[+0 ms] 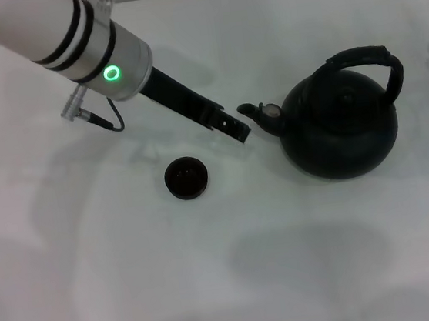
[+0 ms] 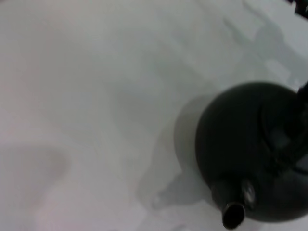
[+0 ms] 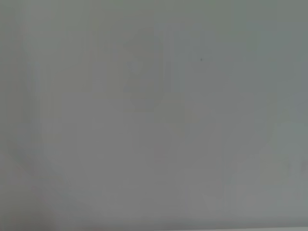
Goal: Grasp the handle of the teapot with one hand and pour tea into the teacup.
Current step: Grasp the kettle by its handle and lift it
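The teapot is a round matte black pot standing upright on the white table at the right. Its short spout points left and has a silvery spot. The handle, a thick black arch, rises over its top with nothing holding it. The small black teacup with a dark reddish inside sits left of the pot, nearer me. My left gripper reaches in from the upper left, its tip just left of the spout and behind the cup, touching neither. The left wrist view shows the teapot and its spout. My right gripper is out of view.
The white table stretches around the pot and cup. A black cable hangs from my left wrist. The right wrist view shows only bare white surface.
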`<state>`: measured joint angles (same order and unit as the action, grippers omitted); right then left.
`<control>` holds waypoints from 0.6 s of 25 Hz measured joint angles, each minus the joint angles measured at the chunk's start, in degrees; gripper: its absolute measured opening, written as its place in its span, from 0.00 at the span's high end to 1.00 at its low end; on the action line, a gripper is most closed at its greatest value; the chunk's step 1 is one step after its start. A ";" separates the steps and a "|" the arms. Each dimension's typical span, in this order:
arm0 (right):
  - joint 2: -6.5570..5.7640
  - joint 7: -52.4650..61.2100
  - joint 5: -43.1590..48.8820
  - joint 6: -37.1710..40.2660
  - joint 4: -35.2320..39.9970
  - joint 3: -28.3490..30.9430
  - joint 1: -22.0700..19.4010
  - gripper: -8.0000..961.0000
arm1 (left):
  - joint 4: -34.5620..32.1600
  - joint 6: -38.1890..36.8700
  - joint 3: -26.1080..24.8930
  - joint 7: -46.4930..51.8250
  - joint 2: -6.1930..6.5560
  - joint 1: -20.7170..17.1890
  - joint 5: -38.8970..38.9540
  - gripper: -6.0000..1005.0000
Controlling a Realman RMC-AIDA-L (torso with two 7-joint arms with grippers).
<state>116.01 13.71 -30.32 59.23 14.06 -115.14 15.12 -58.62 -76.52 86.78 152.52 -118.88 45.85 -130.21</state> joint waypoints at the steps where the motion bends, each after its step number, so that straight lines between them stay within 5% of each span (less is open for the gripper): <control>1: 0.00 0.00 0.00 0.00 0.00 0.00 -0.01 0.18 | -0.51 0.10 -0.19 -0.01 0.03 -0.34 -0.04 0.11; 15: 0.00 0.00 0.00 0.01 -0.08 0.01 -0.07 0.18 | -8.71 8.91 -2.89 -10.11 -0.05 -9.41 8.15 0.11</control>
<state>116.01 13.71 -30.32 59.24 13.98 -115.13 15.05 -67.32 -67.61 83.89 142.41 -118.92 36.44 -122.06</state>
